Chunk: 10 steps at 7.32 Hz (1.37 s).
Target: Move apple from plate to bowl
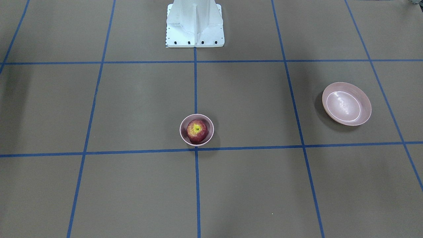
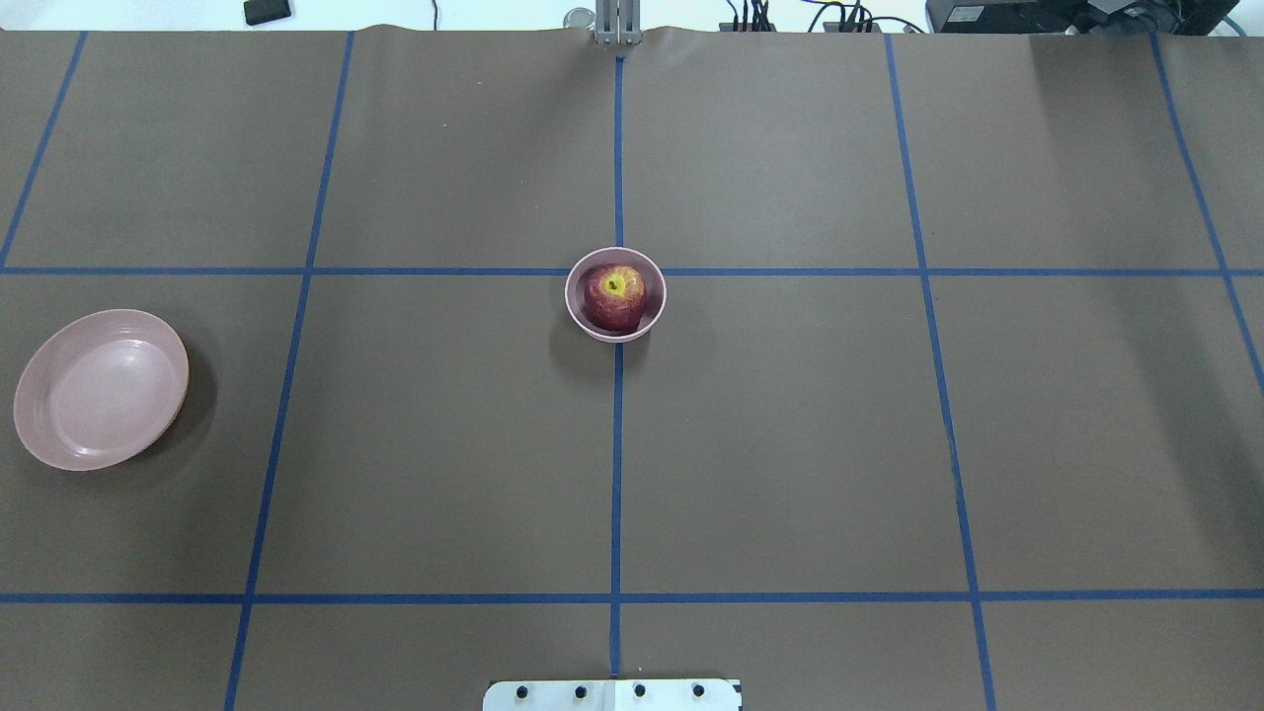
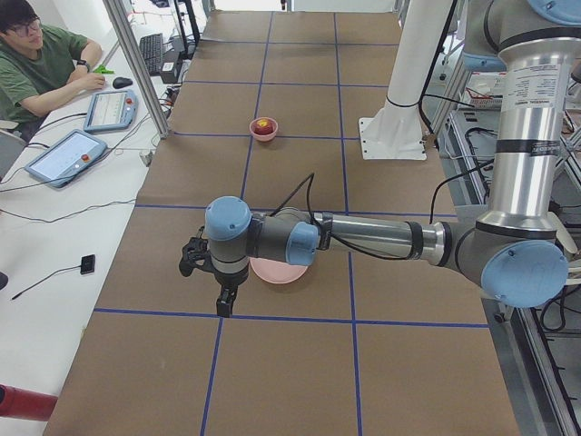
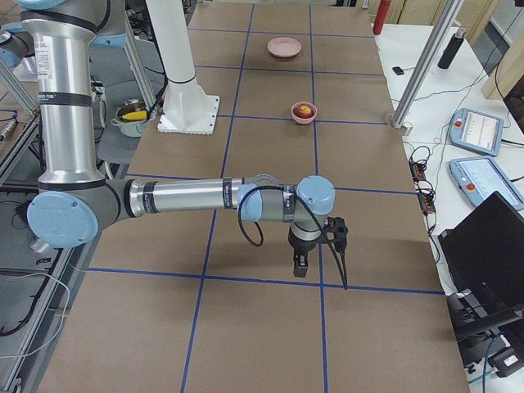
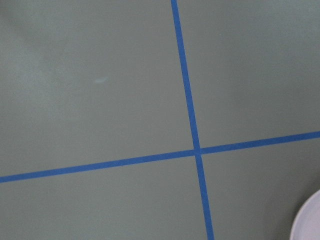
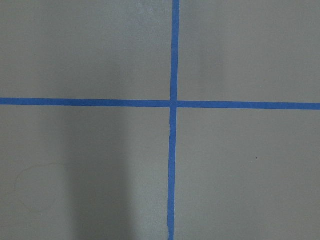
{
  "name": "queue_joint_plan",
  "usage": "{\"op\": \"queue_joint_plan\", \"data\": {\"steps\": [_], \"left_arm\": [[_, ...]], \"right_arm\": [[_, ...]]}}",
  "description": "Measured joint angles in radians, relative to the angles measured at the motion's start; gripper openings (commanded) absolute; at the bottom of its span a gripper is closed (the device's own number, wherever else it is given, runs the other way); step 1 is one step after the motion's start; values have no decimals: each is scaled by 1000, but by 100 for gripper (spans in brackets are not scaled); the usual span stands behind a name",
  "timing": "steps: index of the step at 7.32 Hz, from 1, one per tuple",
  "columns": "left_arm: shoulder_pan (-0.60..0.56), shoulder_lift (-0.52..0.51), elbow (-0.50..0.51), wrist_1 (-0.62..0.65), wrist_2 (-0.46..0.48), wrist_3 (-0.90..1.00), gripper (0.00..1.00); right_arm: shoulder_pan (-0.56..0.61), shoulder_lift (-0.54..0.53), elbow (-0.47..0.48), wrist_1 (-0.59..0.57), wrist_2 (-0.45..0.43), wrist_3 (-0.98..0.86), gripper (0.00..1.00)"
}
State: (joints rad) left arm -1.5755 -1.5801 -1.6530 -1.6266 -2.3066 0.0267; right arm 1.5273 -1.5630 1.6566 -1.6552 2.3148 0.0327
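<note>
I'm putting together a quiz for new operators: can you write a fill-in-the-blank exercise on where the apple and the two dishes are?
1. The apple sits ____ the bowl.
2. The plate holds ____.
3. The plate lies on the robot's ____ side of the table.
4. The bowl stands on a crossing of ____ tape lines.
Missing words: inside; nothing; left; blue.

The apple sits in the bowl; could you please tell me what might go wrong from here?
The apple nearly fills the small bowl, so a nudge might tip or slide both. In the left side view, the left arm hangs close to the plate; a careless sweep might knock it.
</note>
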Motion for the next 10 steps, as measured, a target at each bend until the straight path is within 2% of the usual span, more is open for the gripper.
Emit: {"op": "queue_joint_plan", "data": {"steps": [10], "left_arm": [[4,21,-9,15,0,3,99]], "right_arm": [[0,0,4,7,0,-2,100]]}}
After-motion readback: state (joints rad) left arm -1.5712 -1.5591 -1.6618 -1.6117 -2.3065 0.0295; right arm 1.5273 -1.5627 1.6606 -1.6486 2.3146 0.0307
